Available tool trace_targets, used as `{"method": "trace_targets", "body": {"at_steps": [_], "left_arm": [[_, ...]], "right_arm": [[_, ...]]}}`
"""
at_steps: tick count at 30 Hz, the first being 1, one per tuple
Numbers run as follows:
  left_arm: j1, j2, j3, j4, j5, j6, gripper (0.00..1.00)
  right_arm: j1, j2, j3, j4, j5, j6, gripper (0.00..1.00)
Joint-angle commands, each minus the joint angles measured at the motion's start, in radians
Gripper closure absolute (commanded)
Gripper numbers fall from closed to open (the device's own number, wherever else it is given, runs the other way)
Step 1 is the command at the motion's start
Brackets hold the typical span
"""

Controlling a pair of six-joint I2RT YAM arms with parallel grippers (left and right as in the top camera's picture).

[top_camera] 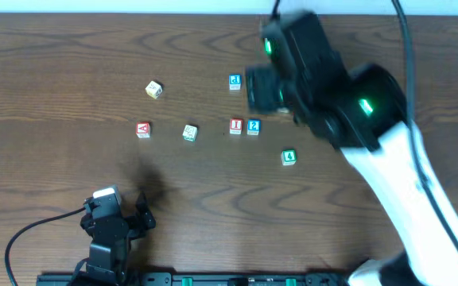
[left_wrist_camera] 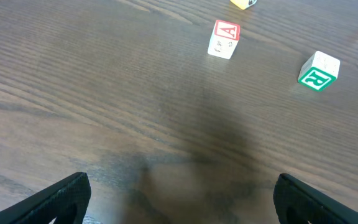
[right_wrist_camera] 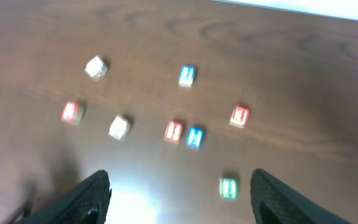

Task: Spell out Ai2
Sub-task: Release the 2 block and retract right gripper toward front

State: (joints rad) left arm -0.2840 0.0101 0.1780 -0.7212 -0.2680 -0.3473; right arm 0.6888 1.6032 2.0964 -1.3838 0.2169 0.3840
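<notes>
Right wrist: right gripper (right_wrist_camera: 179, 180) high, left gripper (left_wrist_camera: 182, 186) low, both spread wide and empty; one A (top_camera: 143, 129), one I (top_camera: 235, 125), one 2 (top_camera: 253, 126), five other cubes (right_wrist_camera: 96, 67).

In the left wrist view, the A cube (left_wrist_camera: 224, 39) is showing a red "A" inside a red frame on its upper face. The R cube (left_wrist_camera: 319, 70) is showing an "R" (green and white, turned askew). Overhead, the I cube (top_camera: 235, 125) is showing a red "I" just beside the 2 cube (top_camera: 253, 126) with its blue "2".
</notes>
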Motion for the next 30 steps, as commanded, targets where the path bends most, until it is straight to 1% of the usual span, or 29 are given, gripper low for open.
{"method": "trace_targets", "body": {"at_steps": [1, 5, 8, 9, 11, 14, 19, 20, 23, 28, 30], "left_arm": [[0.004, -0.006, -0.008, -0.007, -0.003, -0.011, 0.05], [0.004, -0.006, -0.008, -0.007, -0.003, -0.011, 0.05], [0.004, -0.006, -0.008, -0.007, -0.003, -0.011, 0.05], [0.004, -0.006, -0.008, -0.007, -0.003, -0.011, 0.05], [0.004, -0.006, -0.008, -0.007, -0.003, -0.011, 0.05], [0.004, -0.006, -0.008, -0.007, -0.003, -0.011, 0.05], [0.004, -0.006, -0.008, 0.018, -0.009, -0.009, 0.05], [0.003, -0.006, -0.008, 0.036, 0.019, -0.033, 0.05], [0.003, -0.006, -0.008, 0.067, 0.202, -0.164, 0.05], [0.003, -0.006, -0.008, 0.085, 0.421, -0.338, 0.05], [0.003, -0.006, -0.008, 0.119, 0.483, -0.402, 0.05]], "right_arm": [[0.066, -0.108, -0.053, -0.055, 0.023, -0.023, 0.28], [0.124, -0.265, -0.277, -0.028, 0.043, 0.030, 0.29], [0.138, -0.375, -0.475, 0.020, 0.039, 0.072, 0.26], [0.142, -0.415, -0.545, 0.040, 0.014, 0.087, 0.22], [0.144, -0.462, -0.623, 0.064, -0.045, 0.108, 0.02], [0.144, -0.497, -0.678, 0.076, -0.112, 0.109, 0.01], [0.144, -0.497, -0.685, 0.076, -0.163, 0.109, 0.01], [0.144, -0.497, -0.685, 0.076, -0.167, 0.109, 0.01], [0.144, -0.497, -0.685, 0.076, -0.169, 0.109, 0.01], [0.144, -0.497, -0.685, 0.082, -0.170, 0.109, 0.01], [0.144, -0.497, -0.685, 0.092, -0.170, 0.109, 0.01]]}}
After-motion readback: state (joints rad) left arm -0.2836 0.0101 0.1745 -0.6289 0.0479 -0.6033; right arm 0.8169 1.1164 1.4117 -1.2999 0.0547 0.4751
